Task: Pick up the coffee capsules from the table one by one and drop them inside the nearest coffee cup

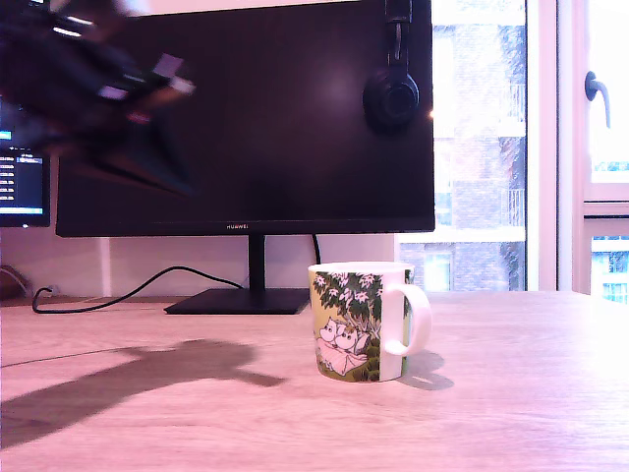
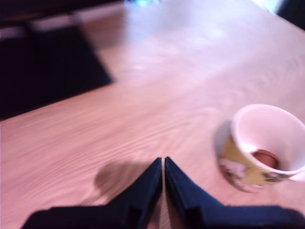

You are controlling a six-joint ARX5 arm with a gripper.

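In the exterior view our pincer (image 1: 147, 84) blurs high above the tabletop (image 1: 511, 393), the coffee cup (image 1: 366, 322) well below it. In the wrist view the pincer (image 2: 163, 164), pressed together and empty, sits beside the cup (image 2: 264, 145), a capsule (image 2: 265, 158) already inside; we should look for others before descending.

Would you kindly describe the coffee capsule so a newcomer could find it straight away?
Start at the big black monitor; on the table before it stands a leafy-print mug. The capsule lies inside, on its bottom: a small reddish-brown pod, the only thing in the white interior.
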